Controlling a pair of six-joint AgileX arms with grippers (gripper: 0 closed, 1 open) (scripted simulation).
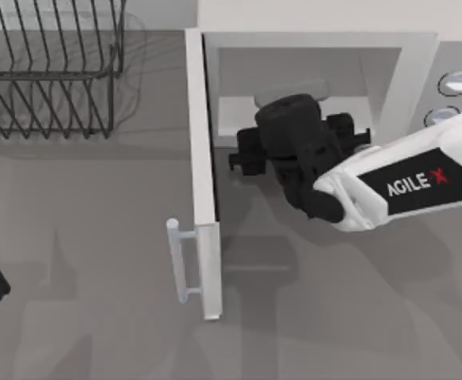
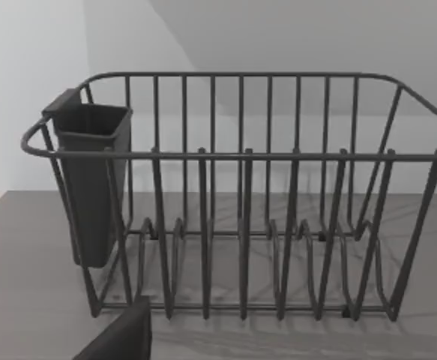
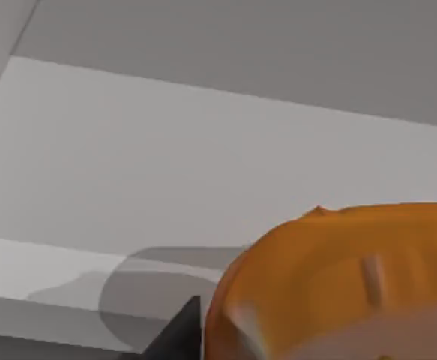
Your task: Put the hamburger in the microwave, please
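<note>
Where the microwave (image 1: 318,47) stands with its door (image 1: 203,174) swung open, top view puts the right gripper (image 1: 250,154) at the cavity mouth; left wrist view faces the wire rack (image 2: 240,195); right wrist view has the hamburger (image 3: 345,285) close up inside the pale cavity, jaws' grip on it cannot be told

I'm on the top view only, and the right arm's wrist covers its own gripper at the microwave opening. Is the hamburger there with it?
Observer: Yes. The right wrist view shows the hamburger close against the camera, with the pale cavity wall of the microwave behind it.
Operator: Anything already inside?
Observer: None seen; only a grey oval shadow lies on the cavity floor, just past the bun.
Operator: And the left arm?
Observer: It is parked at the table's left edge; the left wrist view faces the dark wire rack, which has a dark cup hung on one end.
</note>
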